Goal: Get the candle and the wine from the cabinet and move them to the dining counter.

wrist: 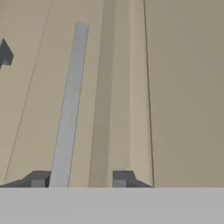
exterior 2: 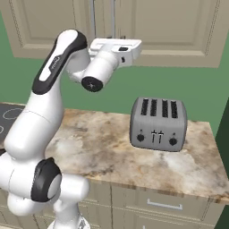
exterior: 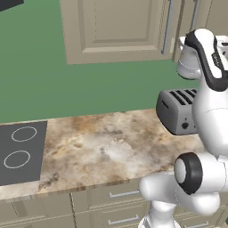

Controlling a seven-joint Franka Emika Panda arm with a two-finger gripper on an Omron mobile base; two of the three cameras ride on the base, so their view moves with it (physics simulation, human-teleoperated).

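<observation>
The cabinet [exterior 2: 147, 31] hangs on the green wall above the narrow marbled counter [exterior: 102, 147], and its doors are closed. The candle and the wine are not exposed; by the task they are judged to be inside, behind those doors.

The arm is raised to the cabinet front. In the hand view the gripper [wrist: 81, 179] faces the door seam, its fingers parted at a moderate width and holding nothing. One long grey bar handle [wrist: 70, 109] runs between the fingertips, so the gripper straddles it; contact cannot be confirmed.

A grey four-slot toaster [exterior 2: 159, 123] stands on the counter below the hand, and a dark cooktop [exterior: 20, 151] lies well to the left.

Handling judgement:
- The handle is thin, rigid and probably smooth; grip it across the bar, mid-length or lower, and pull along the door's swing.
- The wine, being glass, is likely heavy, slippery and breakable; take it around the body rather than the slim neck.
- The candle is likely light and short; close on its sides.
</observation>
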